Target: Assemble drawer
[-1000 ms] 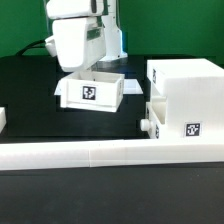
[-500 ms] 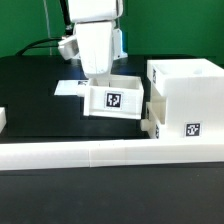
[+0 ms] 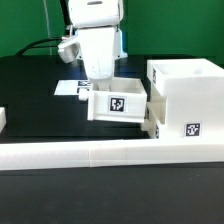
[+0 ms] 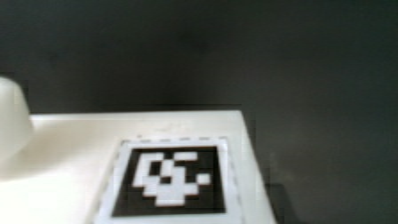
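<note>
Near the middle of the black table [image 3: 30, 110], a small open-top tray [image 3: 118, 103] of the drawer set is held in the gripper with its tagged front face toward the camera, the black-and-white tag [image 3: 117, 102] plain on that face. The tray's side on the exterior view's right is touching or just beside the large boxy housing [image 3: 185, 95], which stands on that side and carries its own tag [image 3: 193, 129] low on its front. A second small tray [image 3: 151, 122] shows only as a narrow edge at the lower front of the housing, on the side toward the first tray; how far it is set inside cannot be told. Directly above the first tray, at its back rim, the gripper [image 3: 100, 78] comes down from the white arm [image 3: 95, 30]; its fingertips are clamped on the tray wall. Behind the tray, the marker board [image 3: 70, 88] lies flat on the table. Across the front runs the long low white wall [image 3: 100, 153]. The wrist view is blurred and shows a white surface [image 4: 71, 135] carrying a tag [image 4: 173, 177] against the dark table; which part that surface belongs to cannot be told.
</note>
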Tool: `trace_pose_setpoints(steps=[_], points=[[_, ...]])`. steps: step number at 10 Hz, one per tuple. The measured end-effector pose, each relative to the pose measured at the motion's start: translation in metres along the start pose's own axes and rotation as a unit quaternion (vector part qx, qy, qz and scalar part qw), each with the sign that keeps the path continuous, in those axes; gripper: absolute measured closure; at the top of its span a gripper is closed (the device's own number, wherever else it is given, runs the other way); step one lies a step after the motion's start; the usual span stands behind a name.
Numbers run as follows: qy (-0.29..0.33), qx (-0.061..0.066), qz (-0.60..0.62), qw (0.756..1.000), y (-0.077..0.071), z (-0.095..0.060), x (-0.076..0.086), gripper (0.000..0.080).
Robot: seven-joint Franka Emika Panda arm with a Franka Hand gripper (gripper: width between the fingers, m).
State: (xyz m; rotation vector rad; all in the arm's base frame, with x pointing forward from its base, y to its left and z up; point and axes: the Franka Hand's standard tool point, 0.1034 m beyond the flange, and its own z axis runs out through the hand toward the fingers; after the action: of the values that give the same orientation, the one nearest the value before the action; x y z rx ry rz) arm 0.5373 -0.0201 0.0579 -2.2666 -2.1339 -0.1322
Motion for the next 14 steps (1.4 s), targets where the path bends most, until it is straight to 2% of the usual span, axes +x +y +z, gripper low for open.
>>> trace_pose_setpoints(steps=[3, 6, 8, 14], points=[[0.002, 0.002, -0.001, 1.0, 0.004, 0.001, 0.0, 0.0757], [0.023, 0.004, -0.009, 1.0, 0.003, 0.005, -0.012, 0.0757], [0.021, 0.004, -0.016, 1.0, 0.004, 0.004, -0.002, 0.0757], [0.021, 0.008, -0.019, 1.0, 0.003, 0.004, -0.004, 0.0757]])
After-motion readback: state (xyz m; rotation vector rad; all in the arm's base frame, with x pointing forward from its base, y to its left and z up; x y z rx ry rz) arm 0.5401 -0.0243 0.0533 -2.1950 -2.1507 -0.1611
